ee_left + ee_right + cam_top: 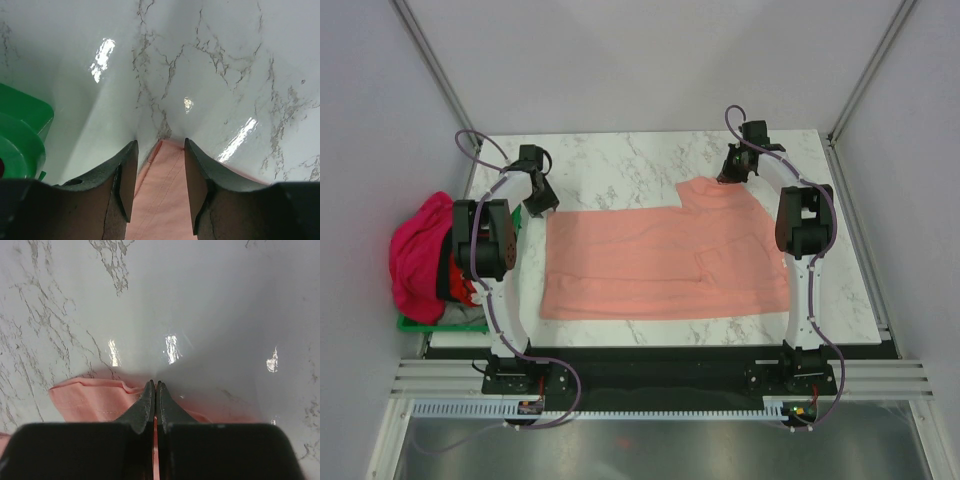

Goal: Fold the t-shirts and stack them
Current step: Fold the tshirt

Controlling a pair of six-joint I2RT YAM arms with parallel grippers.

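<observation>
1. The salmon-pink t-shirt (660,265) is lying spread flat across the middle of the marble desk (620,150) — laid open, it seems, so its far edge can be lifted and folded over.
2. The magenta-pink t-shirt (420,262) is sitting heaped over the green crate (415,322) off the desk's left side, probably waiting its turn.
3. The right pincer (155,384) is pressing its fingers together on the salmon shirt's far right edge (a fold of cloth is bunching beside the tips), pinching it.
4. The left pincer (160,142) is standing spread — the shirt's far left corner is lying between its fingers, not yet gripped.
</observation>
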